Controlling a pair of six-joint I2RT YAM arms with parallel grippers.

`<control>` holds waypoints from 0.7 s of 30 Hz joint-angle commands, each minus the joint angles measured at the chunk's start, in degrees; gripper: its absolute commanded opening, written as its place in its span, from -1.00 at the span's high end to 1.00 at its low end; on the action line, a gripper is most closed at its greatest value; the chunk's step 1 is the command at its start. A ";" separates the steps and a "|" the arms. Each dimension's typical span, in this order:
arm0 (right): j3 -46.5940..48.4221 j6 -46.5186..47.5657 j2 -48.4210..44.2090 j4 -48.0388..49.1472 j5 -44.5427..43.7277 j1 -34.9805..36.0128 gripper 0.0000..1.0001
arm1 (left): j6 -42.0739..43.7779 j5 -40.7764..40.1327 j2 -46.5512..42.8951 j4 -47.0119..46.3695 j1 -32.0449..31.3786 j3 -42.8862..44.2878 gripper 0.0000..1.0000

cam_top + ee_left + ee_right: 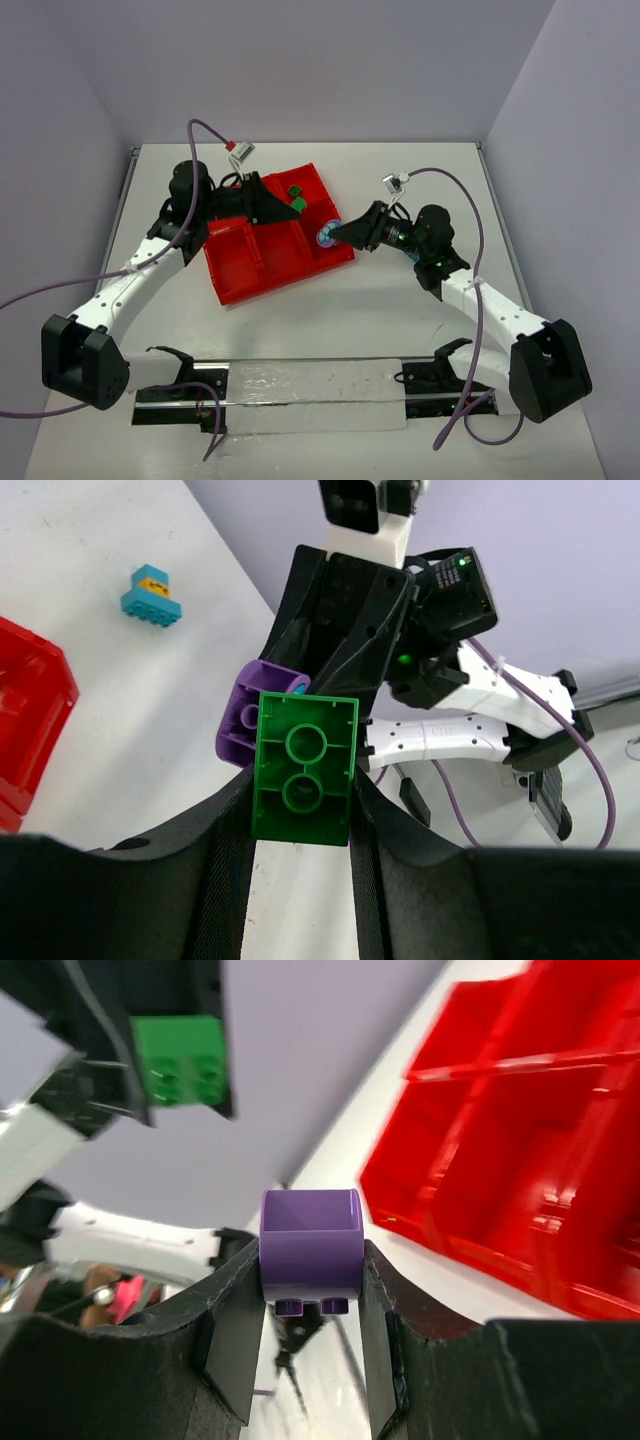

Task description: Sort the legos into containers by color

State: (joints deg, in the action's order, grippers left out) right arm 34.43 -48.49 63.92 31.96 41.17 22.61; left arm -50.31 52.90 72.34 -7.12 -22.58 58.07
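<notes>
Over on the white worktop, the glossy red plastic compartment tray is parked between both arms, presumably so either can reach it. Above its far right corner, the left pincer is clamped on a green rectangular plastic brick, pinched by its long sides. By the tray's right edge, a small purple plastic brick is squeezed in the right pincer, held clear of the compartments. Two light blue bricks with a yellow-orange one between them are seen lying on the worktop, apart.
</notes>
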 commanded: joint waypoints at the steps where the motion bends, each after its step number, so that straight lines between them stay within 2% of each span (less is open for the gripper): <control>1: 10.86 11.32 -1.46 -21.38 -8.67 -0.28 1.00 | 4.05 -1.82 2.52 10.21 2.11 7.26 1.00; 4: 18.22 18.32 0.03 -35.69 -18.33 -0.20 1.00 | 12.81 -11.91 6.75 24.18 2.28 16.03 1.00; 5: 18.48 19.14 0.46 -36.18 -19.76 -0.20 1.00 | 12.95 -12.37 7.56 26.97 2.28 16.28 1.00; 9: 24.72 22.51 2.95 -45.42 -25.09 -0.02 1.00 | 18.31 -23.91 10.67 37.27 2.28 18.45 1.00; 15: 32.14 25.14 6.72 -53.44 -31.97 0.39 1.00 | 21.36 -36.37 12.90 43.78 2.19 16.35 1.00; 21: 38.84 26.34 12.05 -59.09 -34.23 1.50 1.00 | 21.15 -39.54 14.39 45.48 1.77 15.87 1.00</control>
State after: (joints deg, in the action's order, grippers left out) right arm 66.83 -24.47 73.28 -21.75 10.59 23.08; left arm -30.69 18.44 86.47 35.55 -20.52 74.31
